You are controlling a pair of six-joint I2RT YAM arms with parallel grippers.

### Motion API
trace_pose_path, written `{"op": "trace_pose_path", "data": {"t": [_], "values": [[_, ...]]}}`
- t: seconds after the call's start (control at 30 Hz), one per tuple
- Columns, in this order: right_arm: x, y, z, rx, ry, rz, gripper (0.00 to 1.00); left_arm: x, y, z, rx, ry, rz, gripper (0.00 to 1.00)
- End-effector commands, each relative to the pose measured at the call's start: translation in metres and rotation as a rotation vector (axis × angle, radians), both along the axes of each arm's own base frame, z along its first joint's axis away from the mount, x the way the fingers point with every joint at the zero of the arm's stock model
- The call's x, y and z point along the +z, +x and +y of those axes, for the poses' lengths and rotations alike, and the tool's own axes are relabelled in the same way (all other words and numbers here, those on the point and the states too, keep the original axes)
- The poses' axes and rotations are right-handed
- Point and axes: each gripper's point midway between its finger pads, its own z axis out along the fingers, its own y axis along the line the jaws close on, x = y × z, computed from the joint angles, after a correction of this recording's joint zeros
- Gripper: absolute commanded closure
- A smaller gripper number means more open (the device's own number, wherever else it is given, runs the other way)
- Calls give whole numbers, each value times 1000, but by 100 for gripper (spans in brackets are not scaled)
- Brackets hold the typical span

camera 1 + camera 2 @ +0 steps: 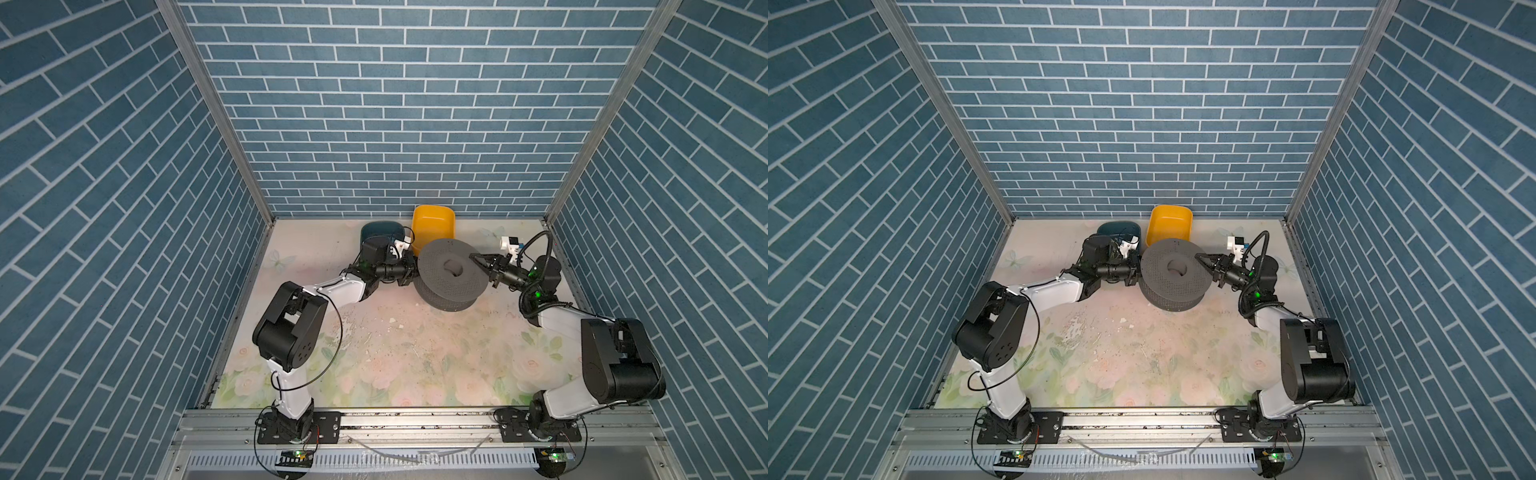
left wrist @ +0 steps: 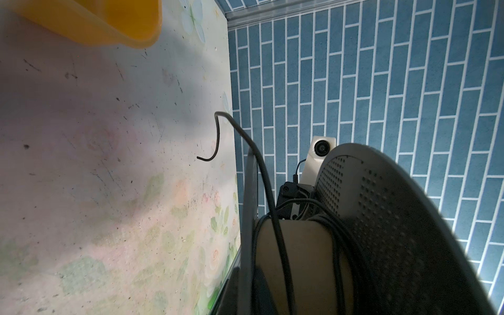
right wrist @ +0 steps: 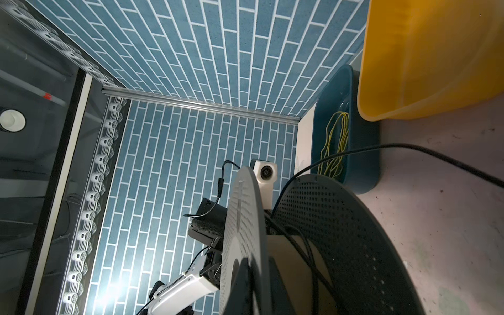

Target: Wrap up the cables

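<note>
2 robot arms hold a gray perforated spool [image 1: 436, 280] tilted over the far half of a floral table [image 1: 395, 353]. The left gripper [image 1: 411, 272] is closed on the spool's left edge. The right gripper [image 1: 473, 257] pinches the rim on the right, its fingers drawn to a narrow point. The black cable [image 2: 256, 152] lies in a few loose turns around the tan core between the 2 flanges. Its free end arcs out past the rim and curls above the table. Behind the spool, at the far wall, stand a yellow bin [image 1: 434, 232] and, to its left, a teal bin [image 1: 378, 230] containing thin yellow strands [image 3: 338, 141].
</note>
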Motion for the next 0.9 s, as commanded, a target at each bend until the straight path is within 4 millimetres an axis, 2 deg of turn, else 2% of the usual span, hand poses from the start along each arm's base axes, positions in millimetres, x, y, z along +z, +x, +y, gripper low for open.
{"op": "trace_pose_path", "data": {"t": [0.0,0.13,0.53,0.87], "values": [[-1,-5,5,20,-26,-77,100,25,-2,-7,-35,-4,-88,100],[-4,-3,3,-2,-25,-63,100,29,-3,-7,-50,-13,-98,94],[-9,6,-2,-56,-19,-50,100,9,-5,-2,-64,39,-66,71],[-9,12,-4,-73,22,-48,100,-2,-5,5,-57,65,-36,69]]}}
